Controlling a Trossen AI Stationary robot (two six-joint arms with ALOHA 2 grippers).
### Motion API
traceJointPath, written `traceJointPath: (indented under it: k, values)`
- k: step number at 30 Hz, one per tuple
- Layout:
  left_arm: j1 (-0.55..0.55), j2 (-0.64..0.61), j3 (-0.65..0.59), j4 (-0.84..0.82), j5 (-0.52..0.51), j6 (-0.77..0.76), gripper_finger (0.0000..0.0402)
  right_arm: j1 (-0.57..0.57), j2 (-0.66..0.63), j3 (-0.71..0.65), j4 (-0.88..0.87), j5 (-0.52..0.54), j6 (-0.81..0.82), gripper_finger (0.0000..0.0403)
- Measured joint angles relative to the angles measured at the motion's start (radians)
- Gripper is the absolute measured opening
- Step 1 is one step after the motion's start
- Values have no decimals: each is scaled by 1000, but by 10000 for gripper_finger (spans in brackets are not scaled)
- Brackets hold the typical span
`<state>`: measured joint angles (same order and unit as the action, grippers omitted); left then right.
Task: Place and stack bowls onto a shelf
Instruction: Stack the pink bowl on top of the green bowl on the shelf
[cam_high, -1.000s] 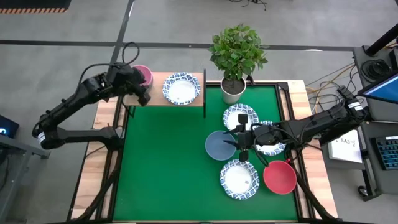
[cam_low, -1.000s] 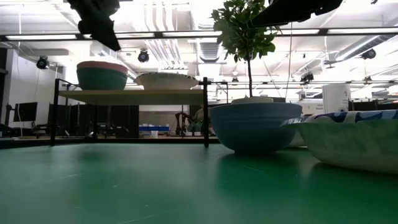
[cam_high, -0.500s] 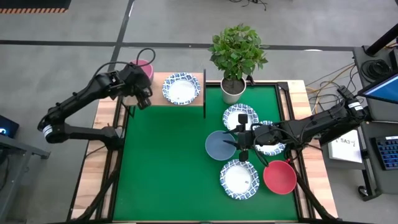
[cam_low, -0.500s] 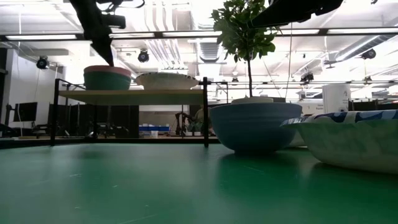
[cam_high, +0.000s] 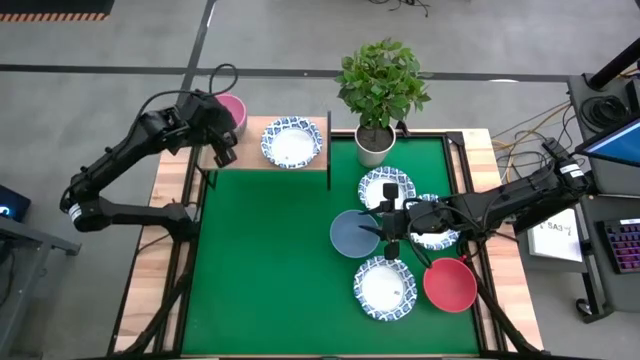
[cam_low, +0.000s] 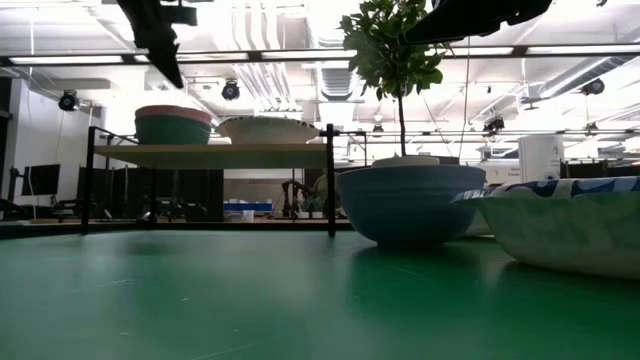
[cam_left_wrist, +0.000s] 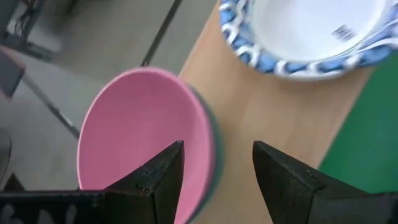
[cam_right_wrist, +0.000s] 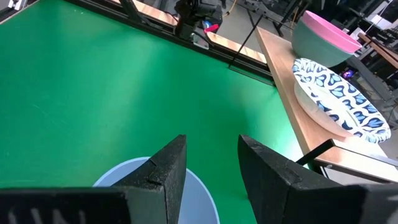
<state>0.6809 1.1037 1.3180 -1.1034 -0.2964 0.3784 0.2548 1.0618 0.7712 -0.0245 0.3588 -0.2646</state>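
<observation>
From above, the left gripper (cam_high: 222, 152) hangs over the left end of the shelf (cam_high: 250, 150), just beside the pink bowl (cam_high: 233, 110), which sits at that end; a patterned bowl (cam_high: 292, 142) sits on the shelf's right half. On the green table (cam_high: 260, 270), the right gripper (cam_high: 385, 235) hovers at the edge of the grey-blue bowl (cam_high: 351, 232), with three more patterned bowls around it: one (cam_high: 385, 186) nearer the plant (cam_high: 380, 80), one (cam_high: 436, 236) under the right arm, one (cam_high: 384, 287) near the front edge, just beside the red bowl (cam_high: 449, 284). Low view: the pink bowl (cam_low: 172, 112) rests nested in a dark green bowl (cam_low: 172, 131) on the shelf (cam_low: 210, 153), apart from the patterned bowl (cam_low: 268, 129); the left gripper (cam_low: 160, 45) is above the stack, not touching it. The grey-blue bowl (cam_low: 410, 203) stands on the table in front of the plant pot (cam_low: 410, 159). Left wrist view: the fingers (cam_left_wrist: 155, 180) are parted with nothing between them; the pink bowl (cam_left_wrist: 140, 134) lies below them, the green rim just showing at its edge, the patterned bowl (cam_left_wrist: 305, 31) beyond on the wood. Right wrist view: the fingers (cam_right_wrist: 163, 171) are spread apart, empty, over the rim of the grey-blue bowl (cam_right_wrist: 124, 180); the shelf (cam_right_wrist: 292, 106) with both its loads shows across the table.
</observation>
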Motion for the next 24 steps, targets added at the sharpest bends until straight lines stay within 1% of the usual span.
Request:
traceJointPath:
  k: [2, 6, 7, 16, 19, 24]
  values:
    - [30, 13, -17, 1, 4, 7, 174, 0, 0, 0, 0, 0, 0, 134]
    - [70, 51, -35, -3, 81, 18, 174, 0, 0, 0, 0, 0, 2, 134]
    - [74, 61, -35, -6, 87, 23, 174, 0, 0, 0, 0, 0, 2, 134]
    - [81, 132, -36, -8, 78, 39, 172, 0, 0, 0, 0, 0, 2, 134]
    - [81, 139, -36, -9, 78, 40, 154, 0, 0, 0, 0, 0, 1, 134]
    - [81, 142, -36, -14, 77, 9, 86, 0, 0, 0, -1, 0, 0, 134]
